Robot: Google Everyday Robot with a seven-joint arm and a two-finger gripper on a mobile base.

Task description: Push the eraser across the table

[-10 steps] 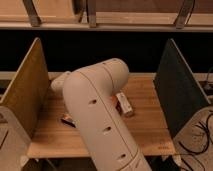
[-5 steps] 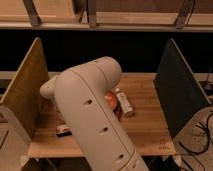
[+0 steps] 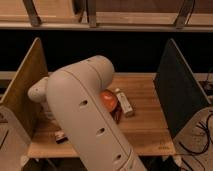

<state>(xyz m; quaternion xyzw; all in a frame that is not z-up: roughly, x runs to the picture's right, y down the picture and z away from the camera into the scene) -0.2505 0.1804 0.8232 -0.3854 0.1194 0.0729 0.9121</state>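
The table (image 3: 150,122) is a light wooden plank top between two upright side panels. A small flat block with a pale top and dark sides, the eraser (image 3: 61,137), lies near the front left edge, just left of my arm. My big white arm (image 3: 90,120) crosses the middle of the view and covers much of the tabletop. A rounded white joint (image 3: 38,93) sticks out at its left. My gripper is hidden behind the arm, somewhere over the left half of the table.
An orange-red rounded object (image 3: 109,100) and a longer white bar (image 3: 125,103) lie mid-table right of the arm. A tan panel (image 3: 24,87) stands at the left, a dark panel (image 3: 177,85) at the right. Cables (image 3: 200,135) hang at right.
My arm has swung left and toward the camera, covering more of the table. The eraser now shows closer to the front left edge than before.
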